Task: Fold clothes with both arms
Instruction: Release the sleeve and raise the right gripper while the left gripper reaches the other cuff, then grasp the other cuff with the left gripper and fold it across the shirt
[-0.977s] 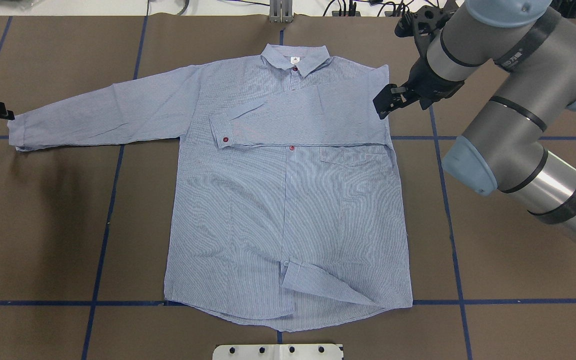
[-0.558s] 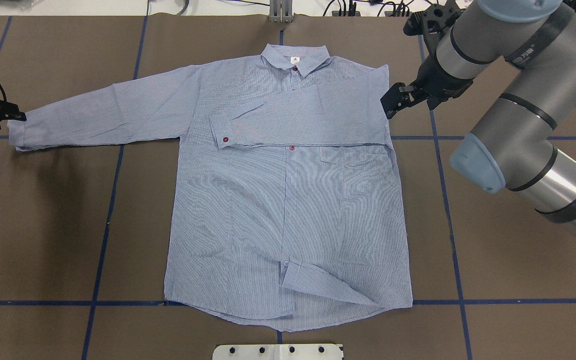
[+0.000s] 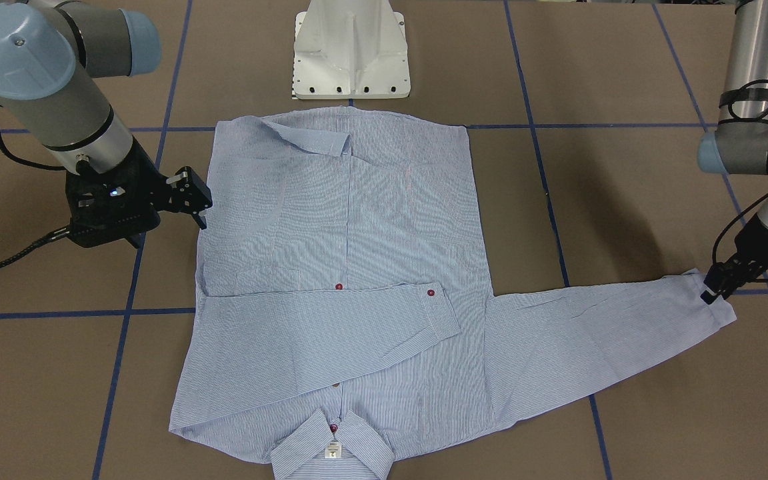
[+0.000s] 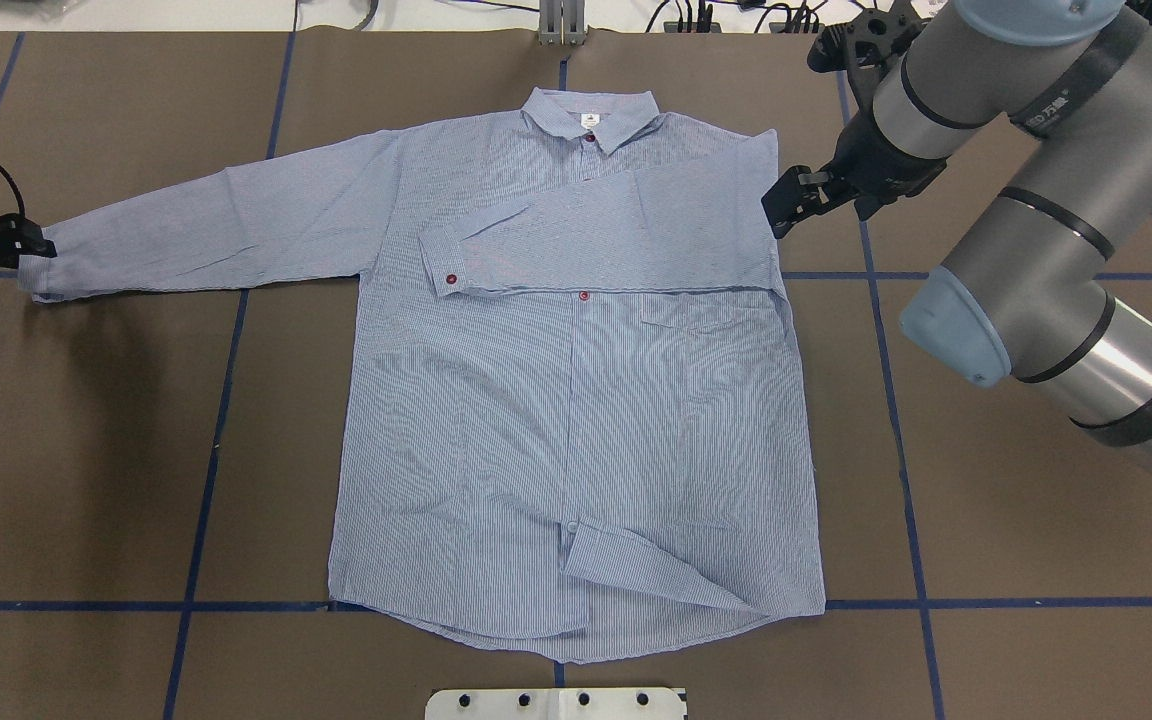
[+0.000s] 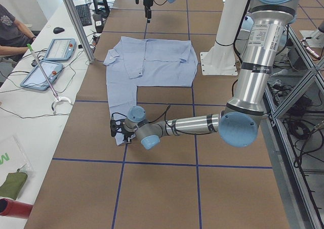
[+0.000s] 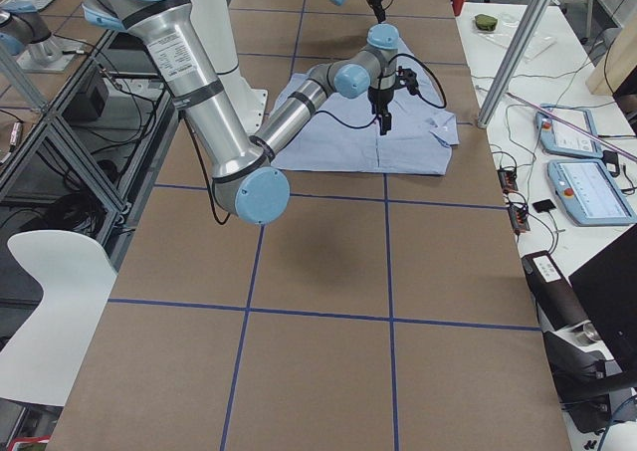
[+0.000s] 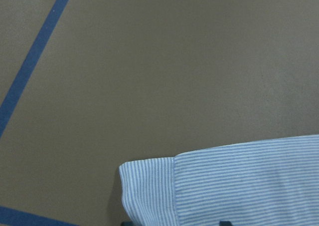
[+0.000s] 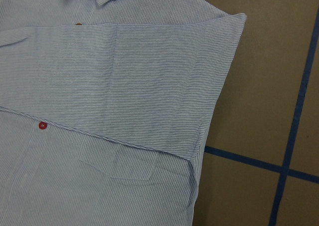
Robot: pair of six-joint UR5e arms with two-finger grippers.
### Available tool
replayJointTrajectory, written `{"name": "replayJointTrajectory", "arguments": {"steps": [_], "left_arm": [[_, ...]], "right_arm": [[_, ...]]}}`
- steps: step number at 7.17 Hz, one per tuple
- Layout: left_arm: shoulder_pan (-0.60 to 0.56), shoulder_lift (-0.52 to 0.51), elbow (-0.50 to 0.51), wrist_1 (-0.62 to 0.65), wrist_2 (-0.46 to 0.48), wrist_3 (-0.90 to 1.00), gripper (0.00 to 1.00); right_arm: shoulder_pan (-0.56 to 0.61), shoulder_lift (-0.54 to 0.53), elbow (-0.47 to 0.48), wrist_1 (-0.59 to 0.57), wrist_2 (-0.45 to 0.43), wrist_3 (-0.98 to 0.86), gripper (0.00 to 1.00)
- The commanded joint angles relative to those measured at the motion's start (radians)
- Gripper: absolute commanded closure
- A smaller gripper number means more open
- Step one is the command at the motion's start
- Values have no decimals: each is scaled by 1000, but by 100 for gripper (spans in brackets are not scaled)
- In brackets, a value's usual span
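Bright, even overhead light — soft shadow on the table (image 4: 86,400) (focus crisp, wrist views included)

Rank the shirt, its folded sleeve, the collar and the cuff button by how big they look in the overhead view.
1. shirt
2. folded sleeve
3. collar
4. cuff button, by far the smallest

Overhead cam sat behind robot (image 3: 351,53), looking down; front cam faced it from across. Both took in whole shirt (image 4: 576,420). Side cams looked along table (image 5: 162,188) from each end, farther off. Wrist cams close on shirt.
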Motion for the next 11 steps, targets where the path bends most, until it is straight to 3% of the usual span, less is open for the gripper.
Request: {"name": "replayJointTrajectory", "arguments": {"steps": [1, 3, 5, 8, 11], "left_arm": [[1, 4, -1, -2, -1, 4, 59], [1, 7, -3, 0, 0, 5, 62], [-2, 14, -14, -2, -6, 1, 100], [-4, 10, -101, 40, -20, -5, 100], [-1, -79, -471, 527, -26, -25, 100]], "right_arm": [[0, 2, 1, 0, 0, 0, 0], [-2, 2, 0, 0, -2, 2, 0], [-2, 0, 1, 2, -2, 8, 0], [0, -21, 9, 2, 0, 12, 0], [3, -148, 73, 3, 6, 0, 0]]}}
